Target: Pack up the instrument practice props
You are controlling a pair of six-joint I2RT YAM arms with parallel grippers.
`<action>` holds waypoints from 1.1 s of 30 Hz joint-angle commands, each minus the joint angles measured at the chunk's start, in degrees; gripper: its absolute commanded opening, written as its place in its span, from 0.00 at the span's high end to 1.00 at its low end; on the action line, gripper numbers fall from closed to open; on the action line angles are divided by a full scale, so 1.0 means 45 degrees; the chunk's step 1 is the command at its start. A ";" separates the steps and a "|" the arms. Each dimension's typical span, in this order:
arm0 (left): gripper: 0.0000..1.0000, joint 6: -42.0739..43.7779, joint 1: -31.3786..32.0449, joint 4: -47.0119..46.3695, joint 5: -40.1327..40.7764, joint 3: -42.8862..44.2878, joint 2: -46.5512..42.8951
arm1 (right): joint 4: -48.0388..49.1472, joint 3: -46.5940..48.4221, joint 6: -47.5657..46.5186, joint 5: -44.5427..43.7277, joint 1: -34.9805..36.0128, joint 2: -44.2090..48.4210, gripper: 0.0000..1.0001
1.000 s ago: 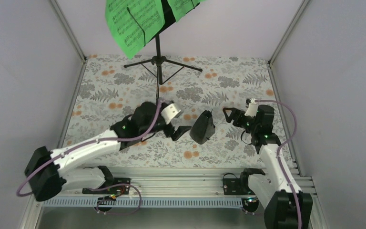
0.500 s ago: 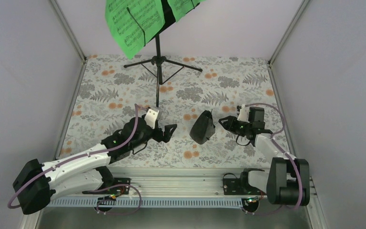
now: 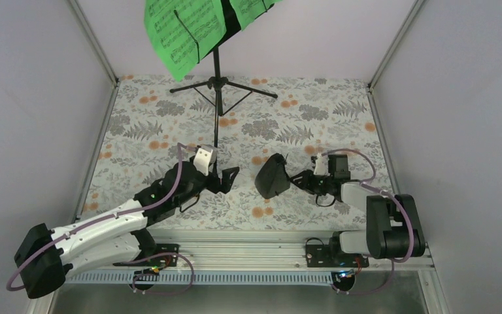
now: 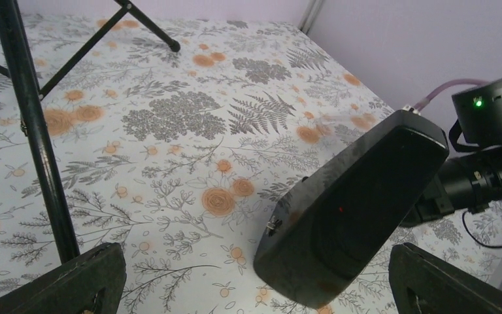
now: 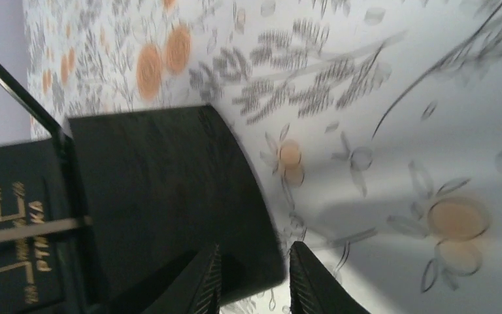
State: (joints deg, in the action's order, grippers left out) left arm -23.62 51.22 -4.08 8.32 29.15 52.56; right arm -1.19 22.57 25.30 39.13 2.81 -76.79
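Here's the metronome (image 3: 271, 178), the small dark pyramid, leaning over on the flowered tablecloth (image 3: 340, 111), and everything lines up around it. On the metronome's right side the right gripper (image 3: 293, 178) is in contact: in the wrist view its two fingers (image 5: 204, 281) sit on either side of the metronome's dark edge, pinching it. That held end is the raised one, and the other end dips toward the cloth. Just to the metronome's left, apart from it, hangs the left gripper (image 3: 231, 180), spread wide with nothing between its fingers. Its own camera looks straight at the metronome's broad dark face. Behind the metronome and a little to its left stands the black music stand (image 3: 217, 85), upright, with its tripod legs splayed on the cloth. High on the stand, well behind the metronome, the bright green music sheets (image 3: 183, 33) rest on the desk.
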 commanded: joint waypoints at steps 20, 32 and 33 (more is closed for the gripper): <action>0.00 -0.1189 0.0019 -0.1778 -0.2275 -0.0877 -0.0393 | -0.1400 -0.0513 0.0806 -0.2897 0.2583 0.3943 0.56; 0.00 -0.2107 0.0660 -0.2189 -0.5186 -0.0838 0.0251 | 0.1124 0.1870 0.1481 -0.2844 0.2052 0.1372 0.51; 0.00 -0.2163 0.0858 -0.2123 -0.4990 -0.0806 0.0389 | 0.1141 0.2205 0.1386 -0.2623 0.2059 0.0770 0.51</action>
State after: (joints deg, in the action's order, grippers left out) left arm -31.62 52.77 -13.04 -11.84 24.45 52.29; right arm -0.30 26.85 31.59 24.73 12.53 -65.91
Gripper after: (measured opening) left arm 1.000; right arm 0.495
